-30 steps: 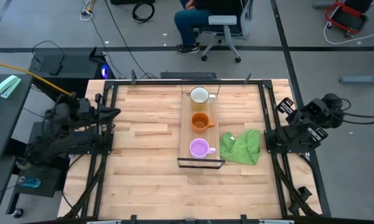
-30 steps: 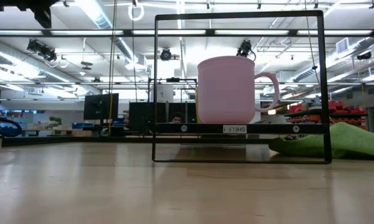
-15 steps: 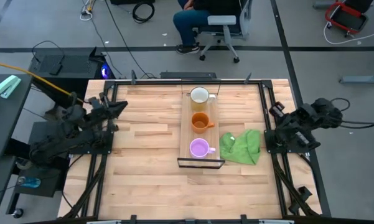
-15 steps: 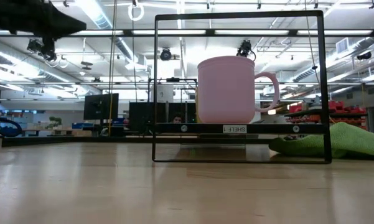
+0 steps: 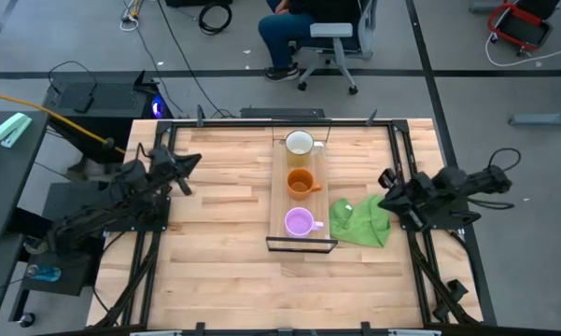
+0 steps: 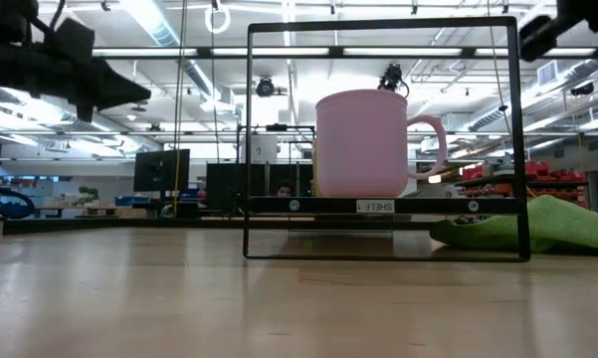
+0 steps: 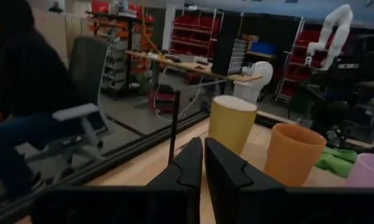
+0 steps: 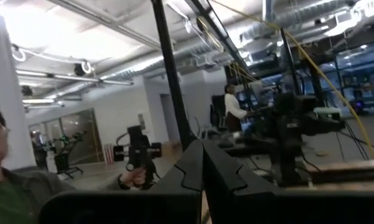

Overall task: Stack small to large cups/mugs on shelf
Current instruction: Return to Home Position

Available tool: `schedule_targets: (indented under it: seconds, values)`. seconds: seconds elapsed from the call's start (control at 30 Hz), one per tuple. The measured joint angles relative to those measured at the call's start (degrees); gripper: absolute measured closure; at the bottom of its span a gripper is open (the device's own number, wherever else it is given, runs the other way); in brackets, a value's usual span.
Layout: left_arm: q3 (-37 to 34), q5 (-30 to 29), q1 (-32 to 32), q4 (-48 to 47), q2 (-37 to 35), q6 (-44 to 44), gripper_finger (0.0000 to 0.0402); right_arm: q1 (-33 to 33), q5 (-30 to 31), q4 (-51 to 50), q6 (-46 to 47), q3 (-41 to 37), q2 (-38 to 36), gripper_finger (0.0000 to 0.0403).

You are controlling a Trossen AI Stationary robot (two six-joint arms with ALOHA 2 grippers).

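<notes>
While both arms hang out at the sides, the left pincer (image 5: 190, 161) hovers above the left edge of the bench (image 5: 224, 271), toward the far-left corner. Its own wrist view shows the two dark fingers (image 7: 188, 165) pressed flat together with nothing between them. Over on the other side, the right pincer (image 5: 385, 179) sits above the right edge, its fingers (image 8: 221, 174) likewise closed tight on nothing, just beside the green cloth (image 5: 362, 220). Neither touches a mug.

Now out to the middle: the shelf (image 5: 280, 201) runs from the far edge toward the bench's centre, with its black frame at the near end. All three mugs stand upright on it in a row, apart from one another. The light-purple mug (image 5: 300, 222) is by the frame, the orange mug (image 5: 300, 183) mid-plank, the cream mug (image 5: 300, 144) at the far end. That's small to large, so the ordering looks done and only parking the arms remains.

Should any mug need another nudge, I'd judge them rigid, glazed and slick, fairly weighty for their size, and chippable if knocked. The best hold is a pinch across the rim wall, or the handle, with a slow set-down because the plank is narrow.
</notes>
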Motion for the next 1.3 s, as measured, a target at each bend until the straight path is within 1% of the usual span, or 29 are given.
schedule_targets:
  seconds: [0.1,0.23,0.47,0.57,0.67,0.73,0.93,1.07,1.2,1.3]
  values:
    - [-1.5,0.1,1.0,0.1,0.0,-0.3,0.0372,-0.8,0.0,1.2,0.0,-2.3,0.0,0.0391]
    - [-1.6,0.8,2.3,0.3,0.0,-0.2,0.0367,-2.4,0.0,2.6,0.6,-4.9,0.0,0.0391]
    - [-1.6,2.1,2.8,-1.6,0.0,-0.2,0.0375,-5.2,0.0,2.8,1.0,-7.1,0.0,0.0391]
    - [-1.7,2.1,2.8,-2.3,0.0,-0.4,0.0378,-6.0,0.0,2.1,0.8,-7.2,0.0,0.0391]
    - [-4.8,3.1,2.8,0.1,0.0,-1.6,0.0376,-6.5,0.0,2.1,0.6,-7.2,0.0,0.0391]
    - [-6.2,3.9,2.8,4.0,0.7,-1.4,0.0373,-6.8,0.0,1.8,0.5,-7.2,0.0,0.0391]
    - [-5.9,4.7,2.8,6.9,1.2,-1.0,0.0367,-6.9,0.0,0.8,-1.1,-7.2,0.0,0.0391]
    - [-6.3,4.7,2.8,5.5,1.4,0.4,0.0372,-7.2,0.0,-0.9,-3.5,-7.2,0.0,0.0391]
    - [-6.2,4.6,2.8,5.5,1.3,2.8,0.0378,-9.7,0.0,-2.4,-5.3,-7.2,0.0,0.0391]
    - [-6.2,3.2,2.8,5.5,1.4,4.5,0.0377,-12.9,0.0,-3.3,-6.6,-7.2,0.0,0.0391]
